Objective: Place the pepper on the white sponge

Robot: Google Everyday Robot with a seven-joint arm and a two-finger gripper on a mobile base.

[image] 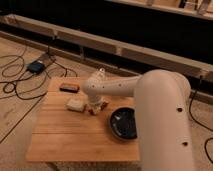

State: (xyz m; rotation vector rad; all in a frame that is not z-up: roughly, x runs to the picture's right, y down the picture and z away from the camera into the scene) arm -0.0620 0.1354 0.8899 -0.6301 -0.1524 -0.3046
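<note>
The white sponge [76, 104] lies on the left half of the wooden table [65, 140]. My gripper [94, 107] hangs at the end of the white arm just right of the sponge, close to the table top. It is shut on the pepper [92, 111], a small dark red piece that shows at its tip. The pepper is beside the sponge's right edge, not over it. Most of the pepper is hidden by the gripper.
A flat black rectangular object [69, 87] lies at the table's back left. A dark round bowl [125, 123] sits right of the gripper. My bulky white arm [160, 115] covers the table's right side. Cables [20, 85] run on the floor to the left.
</note>
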